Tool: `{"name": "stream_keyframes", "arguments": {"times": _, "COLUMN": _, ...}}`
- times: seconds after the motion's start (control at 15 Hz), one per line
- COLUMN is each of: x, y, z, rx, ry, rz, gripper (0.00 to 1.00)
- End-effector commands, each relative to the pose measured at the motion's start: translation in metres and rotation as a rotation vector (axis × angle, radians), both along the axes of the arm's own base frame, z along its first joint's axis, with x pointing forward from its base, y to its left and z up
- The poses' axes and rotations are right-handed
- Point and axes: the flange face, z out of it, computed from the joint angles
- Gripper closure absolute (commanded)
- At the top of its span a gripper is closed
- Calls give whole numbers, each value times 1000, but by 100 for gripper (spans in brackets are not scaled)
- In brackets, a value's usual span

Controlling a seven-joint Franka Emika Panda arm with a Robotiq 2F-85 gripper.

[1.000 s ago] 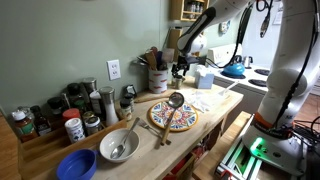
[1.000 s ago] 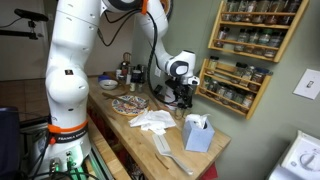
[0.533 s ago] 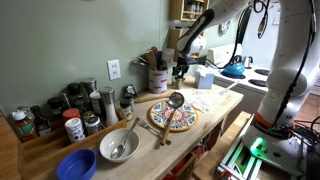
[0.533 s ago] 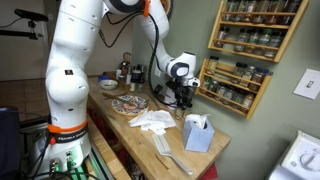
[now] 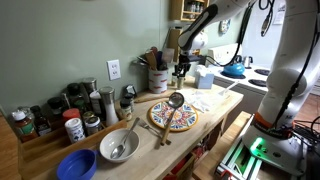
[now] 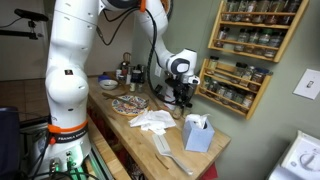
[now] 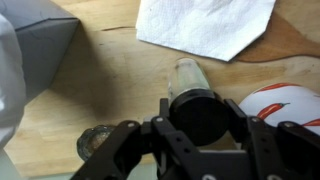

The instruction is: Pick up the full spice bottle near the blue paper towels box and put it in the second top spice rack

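The bottle [image 7: 188,80], a clear glass cylinder with a round black cap, is seen standing on the smooth wooden counter [image 7: 110,90], between the pale box [image 7: 35,50] and a white utensil holder, near a flat white paper sheet [image 7: 205,25]. Its cap is flanked closely by the black fingers of the gripper [image 7: 198,125]; it is actually clamped

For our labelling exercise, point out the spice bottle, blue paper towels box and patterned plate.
spice bottle [image 7: 188,76], wrist view, clear body.
blue paper towels box [image 6: 197,138], exterior view, front face.
patterned plate [image 5: 187,120], exterior view, painted surface.
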Motion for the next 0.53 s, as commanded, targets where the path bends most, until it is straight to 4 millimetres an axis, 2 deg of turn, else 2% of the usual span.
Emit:
{"name": "stream_keyframes", "arguments": {"times": 0.0, "x": -42, "y": -2, "z": 39, "rx": 47, "ry": -31, "rz": 9, "gripper": 70}}
{"name": "stream_keyframes", "arguments": {"times": 0.2, "x": -70, "y": 3, "z": 76, "rx": 122, "ry": -80, "rz": 5, "gripper": 70}}
{"name": "stream_keyframes", "arguments": {"times": 0.47, "x": -108, "y": 11, "z": 139, "rx": 201, "ry": -150, "rz": -20, "gripper": 70}}
